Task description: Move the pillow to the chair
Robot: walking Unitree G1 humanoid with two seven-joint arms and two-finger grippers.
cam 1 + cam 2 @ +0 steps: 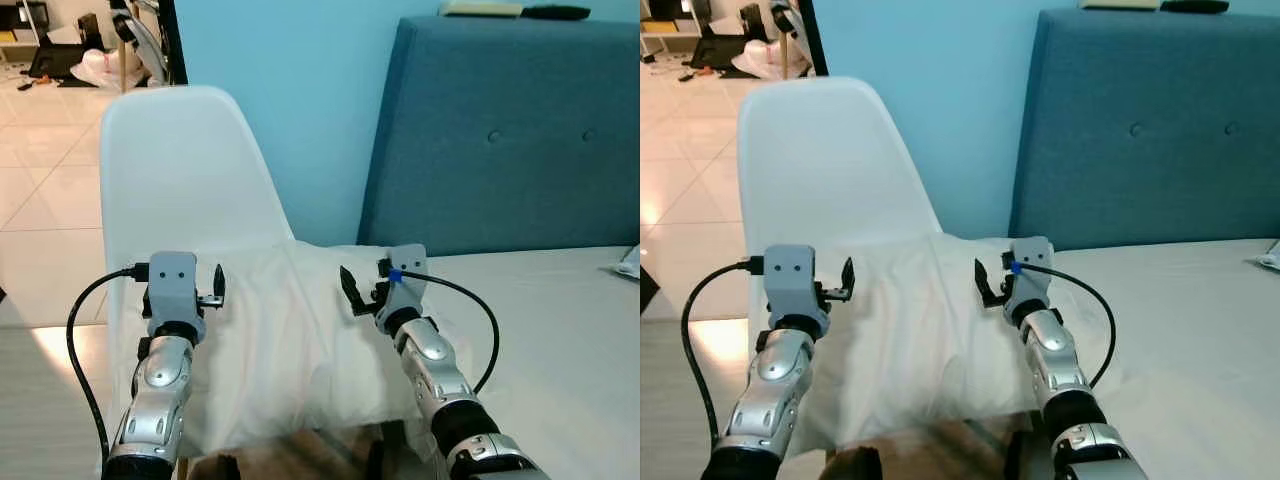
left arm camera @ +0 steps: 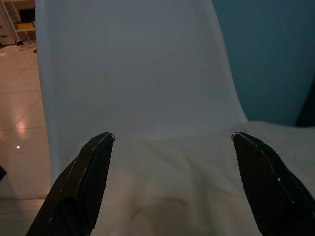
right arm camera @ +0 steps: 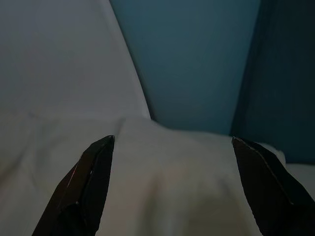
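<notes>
The pillow (image 1: 290, 340) was seen laid across the seat of the white chair (image 1: 180, 180), its right end overhanging toward the bed (image 1: 560, 330). The move was judged nearly complete. Above it, the left end effector (image 1: 212, 290) and right end effector (image 1: 352, 295) were spread, gripping nothing. The seat's front edge was hidden.

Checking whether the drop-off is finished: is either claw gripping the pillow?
No. Both the left claw and right claw are open above the pillow lying on the chair.
</notes>
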